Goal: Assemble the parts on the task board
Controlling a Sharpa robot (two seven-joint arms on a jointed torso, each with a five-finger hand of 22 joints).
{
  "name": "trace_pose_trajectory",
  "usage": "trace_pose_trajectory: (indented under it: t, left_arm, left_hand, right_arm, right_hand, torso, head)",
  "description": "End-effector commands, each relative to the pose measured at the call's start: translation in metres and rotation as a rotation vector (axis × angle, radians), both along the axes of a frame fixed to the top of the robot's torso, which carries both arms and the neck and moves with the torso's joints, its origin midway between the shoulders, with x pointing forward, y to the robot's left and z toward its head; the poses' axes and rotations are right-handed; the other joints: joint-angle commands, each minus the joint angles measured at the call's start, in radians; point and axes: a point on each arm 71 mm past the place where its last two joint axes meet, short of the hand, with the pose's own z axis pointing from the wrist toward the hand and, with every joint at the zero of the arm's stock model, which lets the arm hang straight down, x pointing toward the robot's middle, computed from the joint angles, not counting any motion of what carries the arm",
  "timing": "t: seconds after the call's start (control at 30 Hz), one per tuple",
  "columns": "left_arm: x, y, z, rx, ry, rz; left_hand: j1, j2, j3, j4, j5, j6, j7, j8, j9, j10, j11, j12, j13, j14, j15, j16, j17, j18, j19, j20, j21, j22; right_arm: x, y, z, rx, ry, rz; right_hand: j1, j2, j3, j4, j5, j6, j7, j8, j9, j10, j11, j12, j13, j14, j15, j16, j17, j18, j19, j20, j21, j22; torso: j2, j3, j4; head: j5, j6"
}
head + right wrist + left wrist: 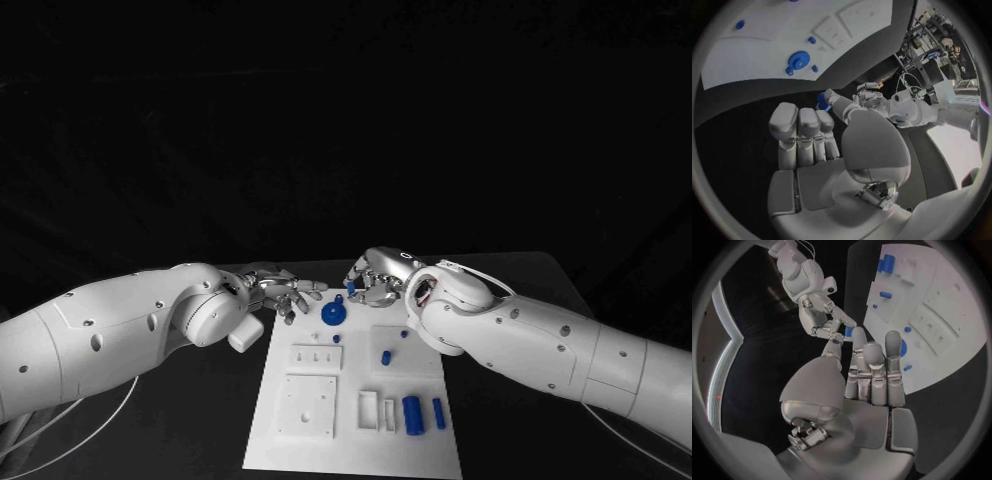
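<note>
The white task board [355, 440] [954, 295] [761, 45] lies in the middle of the table. Past its far edge my right hand [378, 281] [811, 150] pinches a small blue part [351, 287] [822, 102] [848, 332] at its fingertips. My left hand [290, 294] [870, 385] faces it from close by, fingers stretched out and holding nothing, their tips just short of the part. A blue gear [335, 314] [796, 61] [901, 346] sits on the board's far end, below both hands.
On the board are a short blue peg [387, 355], a blue cylinder [414, 413] beside a thinner blue bar [438, 413], and raised white blocks [310, 405]. Black table lies on both sides of the board. A cable [101, 425] loops under my left arm.
</note>
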Motion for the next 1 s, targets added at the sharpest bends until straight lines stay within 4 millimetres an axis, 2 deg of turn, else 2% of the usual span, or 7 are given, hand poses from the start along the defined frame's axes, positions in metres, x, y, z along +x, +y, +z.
trace_pose_trajectory:
  t: [0.03, 0.1, 0.13, 0.2, 0.53, 0.83, 1.0]
  left_arm:
    - [0.000, -0.003, -0.001, 0.062, 0.001, -0.025]
    - [0.001, -0.005, -0.001, 0.071, -0.005, -0.025]
    - [0.001, -0.006, -0.001, 0.076, -0.007, -0.025]
    - [0.001, -0.008, -0.001, 0.081, -0.010, -0.025]
    - [0.001, -0.016, 0.000, 0.097, -0.027, -0.028]
    - [-0.001, -0.021, -0.001, 0.126, -0.026, -0.060]
    - [-0.001, -0.020, -0.001, 0.134, -0.026, -0.054]
  left_hand:
    - [-0.030, -0.018, 0.005, 0.034, -0.029, -0.014, -0.007, -0.001, 0.138, 0.020, -0.004, 0.007, 0.011, -0.007, -0.002, 0.008, -0.010, -0.001, 0.000, -0.002, -0.011, 0.012]
    - [-0.047, -0.033, 0.012, 0.056, -0.113, -0.017, -0.004, -0.002, 0.168, 0.017, -0.001, 0.006, 0.012, -0.010, 0.000, 0.008, -0.013, -0.001, -0.001, -0.001, -0.015, 0.015]
    - [-0.048, -0.037, 0.018, 0.062, -0.120, -0.019, -0.004, -0.002, 0.177, 0.017, -0.001, 0.007, 0.013, -0.010, 0.000, 0.008, -0.014, -0.001, -0.001, 0.000, -0.016, 0.016]
    - [-0.046, -0.062, 0.052, 0.092, -0.123, -0.033, -0.002, -0.004, 0.231, 0.013, 0.001, 0.006, 0.015, -0.013, 0.001, 0.010, -0.024, 0.000, 0.000, 0.002, -0.026, 0.026]
    - [-0.041, -0.078, 0.065, 0.112, -0.128, -0.042, 0.000, -0.004, 0.254, 0.006, 0.004, 0.001, 0.014, -0.020, 0.004, 0.009, -0.041, 0.000, 0.004, 0.005, -0.046, 0.044]
    - [-0.027, -0.078, 0.065, 0.099, -0.132, -0.044, 0.001, -0.005, 0.258, 0.004, 0.004, 0.000, 0.014, -0.021, 0.005, 0.010, -0.045, 0.000, 0.004, 0.005, -0.053, 0.049]
    - [-0.025, -0.063, 0.055, 0.081, -0.130, -0.043, 0.000, -0.004, 0.257, 0.004, 0.004, 0.000, 0.013, -0.022, 0.004, 0.012, -0.050, 0.000, 0.007, 0.005, -0.062, 0.060]
  right_arm:
    - [-0.003, 0.009, 0.000, -0.052, 0.006, 0.012]
    - [-0.005, 0.014, 0.000, -0.056, 0.006, 0.024]
    - [-0.006, 0.017, 0.000, -0.057, 0.006, 0.029]
    - [-0.007, 0.021, 0.000, -0.059, 0.006, 0.039]
    - [-0.012, 0.036, 0.001, -0.062, 0.007, 0.068]
    - [-0.013, 0.043, 0.002, -0.060, 0.007, 0.079]
    - [-0.015, 0.046, 0.002, -0.059, 0.007, 0.087]
  right_hand:
    - [0.003, 0.000, 0.004, -0.001, 0.002, 0.002, 0.000, 0.004, 0.001, -0.003, -0.004, -0.002, 0.001, -0.002, -0.006, 0.002, 0.001, -0.008, 0.022, -0.002, 0.005, 0.126]
    - [0.003, 0.000, 0.004, -0.001, 0.002, 0.002, 0.000, 0.004, 0.001, -0.003, -0.004, -0.002, 0.001, -0.002, -0.006, 0.002, 0.001, -0.008, 0.022, -0.002, 0.005, 0.126]
    - [0.003, 0.000, 0.004, -0.001, 0.002, 0.002, 0.000, 0.004, 0.001, -0.003, -0.004, -0.002, 0.001, -0.002, -0.006, 0.002, 0.001, -0.008, 0.022, -0.002, 0.005, 0.126]
    - [0.001, 0.000, 0.005, -0.002, 0.002, 0.002, 0.000, 0.004, 0.001, -0.003, -0.004, -0.003, 0.001, -0.002, -0.005, 0.002, 0.001, -0.008, 0.022, -0.002, 0.005, 0.127]
    - [0.000, 0.002, 0.005, -0.004, 0.003, 0.002, 0.000, 0.004, 0.001, -0.004, -0.004, -0.003, 0.001, -0.002, -0.005, 0.002, 0.002, -0.008, 0.022, -0.001, 0.005, 0.126]
    - [-0.003, 0.004, 0.004, -0.006, 0.003, 0.002, 0.000, 0.004, 0.001, -0.004, -0.005, -0.002, 0.002, -0.002, -0.005, 0.001, 0.003, -0.008, 0.023, -0.001, 0.006, 0.127]
    - [-0.003, 0.004, 0.004, -0.006, 0.003, 0.002, 0.000, 0.004, 0.001, -0.004, -0.005, -0.002, 0.002, -0.002, -0.005, 0.001, 0.003, -0.008, 0.023, -0.001, 0.006, 0.127]
  torso:
    - [0.001, 0.0006, 0.0007]
    - [0.002, 0.0004, -0.0005]
    - [0.001, -0.0001, -0.0006]
    - [0.000, -0.0002, -0.0007]
    - [0.000, -0.0009, 0.0009]
    - [0.001, -0.0010, 0.0009]
    - [0.000, -0.0012, -0.0001]
  head:
    - [0.000, -0.001]
    - [0.000, -0.001]
    - [0.000, -0.001]
    - [-0.001, -0.001]
    - [0.001, -0.001]
    - [0.001, -0.002]
    - [0.001, 0.000]
